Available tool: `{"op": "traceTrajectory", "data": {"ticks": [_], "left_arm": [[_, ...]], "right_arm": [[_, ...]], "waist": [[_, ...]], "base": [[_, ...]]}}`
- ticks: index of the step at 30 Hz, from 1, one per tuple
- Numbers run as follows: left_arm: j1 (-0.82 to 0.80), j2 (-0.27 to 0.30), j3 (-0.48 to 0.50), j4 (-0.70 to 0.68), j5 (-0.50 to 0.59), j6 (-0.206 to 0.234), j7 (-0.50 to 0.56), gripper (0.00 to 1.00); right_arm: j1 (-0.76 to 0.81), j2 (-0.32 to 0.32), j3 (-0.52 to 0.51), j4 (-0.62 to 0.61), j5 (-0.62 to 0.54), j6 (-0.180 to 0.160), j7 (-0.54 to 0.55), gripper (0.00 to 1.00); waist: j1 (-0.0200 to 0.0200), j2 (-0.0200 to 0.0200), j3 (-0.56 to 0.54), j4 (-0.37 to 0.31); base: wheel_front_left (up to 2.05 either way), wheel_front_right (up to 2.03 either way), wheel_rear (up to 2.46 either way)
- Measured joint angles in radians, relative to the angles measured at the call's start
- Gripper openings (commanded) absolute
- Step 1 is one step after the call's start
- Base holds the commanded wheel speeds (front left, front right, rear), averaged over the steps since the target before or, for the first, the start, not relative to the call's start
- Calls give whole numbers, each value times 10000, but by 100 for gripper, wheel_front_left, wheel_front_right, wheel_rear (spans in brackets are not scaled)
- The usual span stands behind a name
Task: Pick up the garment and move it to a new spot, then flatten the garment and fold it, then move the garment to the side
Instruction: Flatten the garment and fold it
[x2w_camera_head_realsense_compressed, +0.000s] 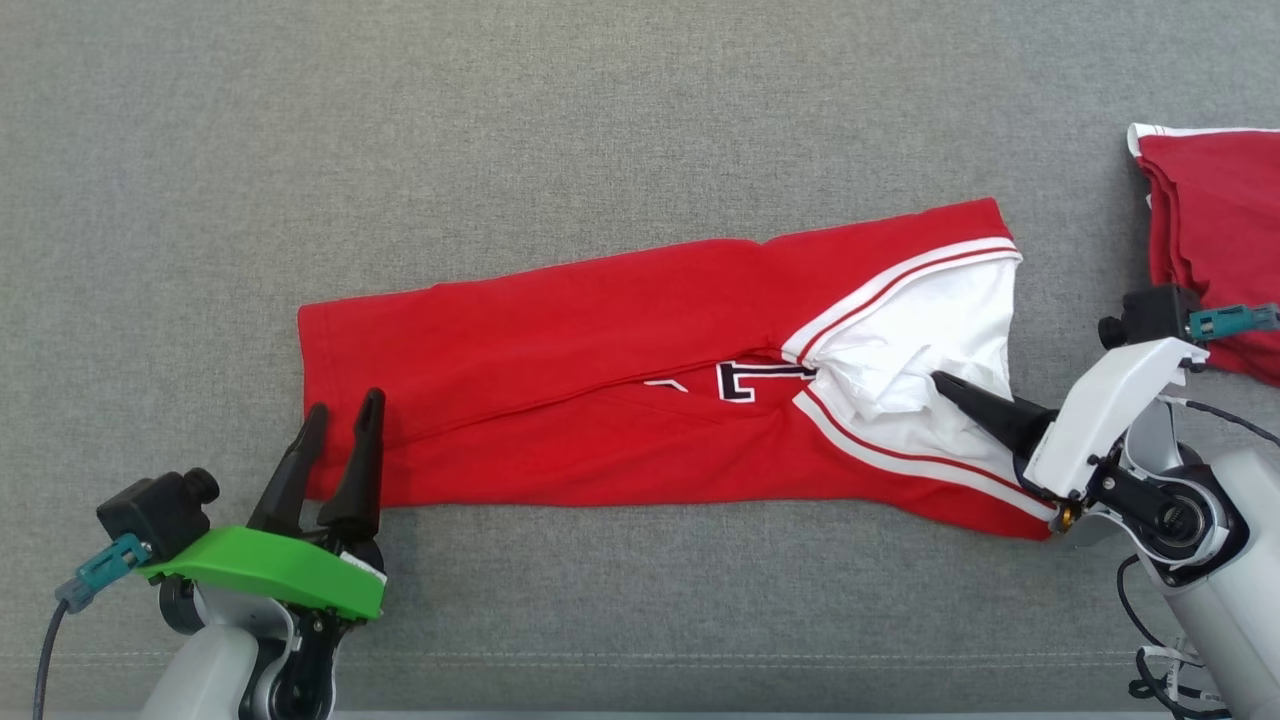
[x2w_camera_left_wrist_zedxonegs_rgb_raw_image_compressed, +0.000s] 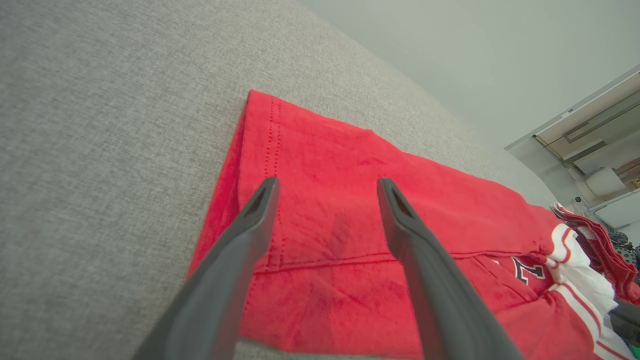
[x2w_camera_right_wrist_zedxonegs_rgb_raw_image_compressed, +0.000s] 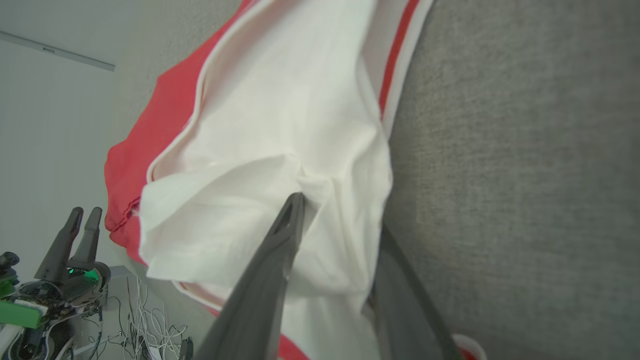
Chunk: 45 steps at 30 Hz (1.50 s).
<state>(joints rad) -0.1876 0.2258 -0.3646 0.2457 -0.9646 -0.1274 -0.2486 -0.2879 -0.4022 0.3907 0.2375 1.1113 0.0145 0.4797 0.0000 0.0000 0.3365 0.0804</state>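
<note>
Garment (x2w_camera_head_realsense_compressed: 560, 340) flat; L claw (x2w_camera_head_realsense_compressed: 346, 403) apart, R claw (x2w_camera_head_realsense_compressed: 945, 382) grip unclear, red pile (x2w_camera_head_realsense_compressed: 1215, 220) beside.

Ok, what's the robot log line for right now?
garment: on grey surface | left claw: open above left end | right claw: straddling white part

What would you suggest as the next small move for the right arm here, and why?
Probably close the jaws of the right gripper firmly on the white sleeve of the garment: one finger lies atop the fold, the other beneath it, and a firm clamp isn't evident. The left gripper hangs open over the hem.
</note>
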Motion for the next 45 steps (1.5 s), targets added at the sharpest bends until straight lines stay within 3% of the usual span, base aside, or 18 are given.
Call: {"op": "traceTrajectory", "data": {"ticks": [1,2,16,32,38,45], "left_arm": [[0,-6,0,0,0,0,0,100],[0,-8,2,0,0,0,0,100],[21,-71,178,17,2,0,-2,100],[34,-207,299,-75,2,0,-2,100],[38,-232,382,-132,2,0,-2,100],[31,-466,196,-167,13,0,-4,100]], "right_arm": [[-32,19,42,23,0,2,25,19],[-62,58,82,44,-4,2,42,0],[-115,244,42,128,-29,117,-38,0],[-226,-825,-708,-77,69,2,58,0],[-343,-1116,-629,-631,13,25,288,0],[-832,-1152,-15,-1751,-313,295,652,0]], "waist": [[0,0,-6,8],[0,0,-11,16],[0,0,-273,1],[0,0,-354,-167],[0,0,-337,-110],[0,0,-290,104]], "base": [[0,0,0],[0,0,0],[0,0,0],[0,0,0],[0,0,0],[0,0,0]]}}
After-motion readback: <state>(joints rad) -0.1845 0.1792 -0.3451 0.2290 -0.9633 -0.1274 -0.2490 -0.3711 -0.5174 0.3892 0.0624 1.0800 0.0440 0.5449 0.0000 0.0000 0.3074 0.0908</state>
